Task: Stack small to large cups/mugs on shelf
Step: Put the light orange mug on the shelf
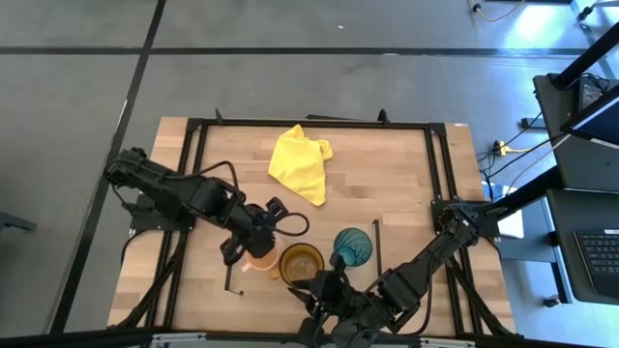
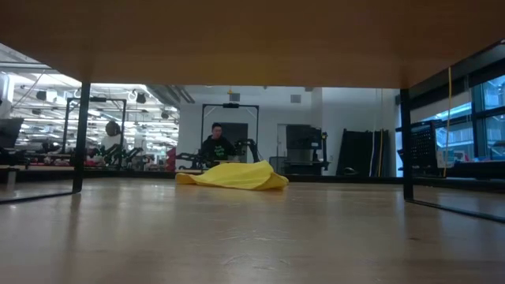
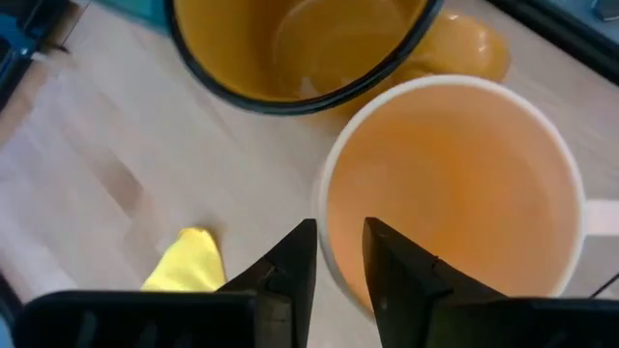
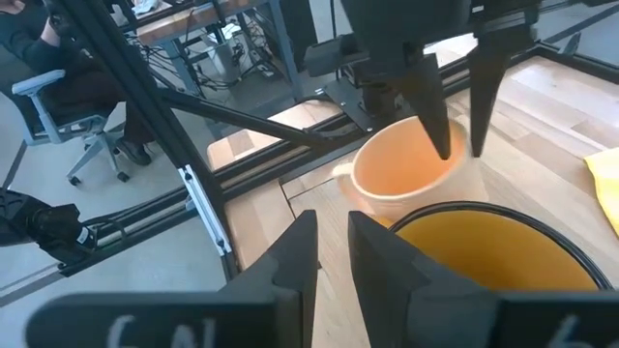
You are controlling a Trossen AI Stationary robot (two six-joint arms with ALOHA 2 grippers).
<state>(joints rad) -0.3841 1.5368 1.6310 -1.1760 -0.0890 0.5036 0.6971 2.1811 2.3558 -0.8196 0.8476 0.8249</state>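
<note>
Dark fingers [image 3: 290,266] of the left claw [image 3: 338,256] straddle the near rim of the small pale-orange mug [image 3: 455,184]: one finger sits outside the wall, the other inside the bowl, with a narrow gap between them, so the claw stands slightly parted around the rim rather than pinching it. From the right wrist the same two fingers come down over that mug [image 4: 401,174] from above, one tip inside and one just outside its far wall, the mug's handle pointing away to the side. Just beyond the left claw, touching or nearly touching the orange mug, stands the amber-brown translucent mug [image 3: 290,48] with its dark rim. From above, the left claw [image 1: 253,249] is over the orange mug [image 1: 261,261], the amber mug [image 1: 301,262] is just beside it, and the teal ribbed tumbler [image 1: 352,246] is next along. The right claw [image 4: 329,242] hovers just short of the amber mug's rim [image 4: 493,251], its fingers a little apart and holding nothing. A yellow cloth [image 1: 300,162] lies well apart from both claws on the wooden tabletop [image 1: 387,184].
</note>
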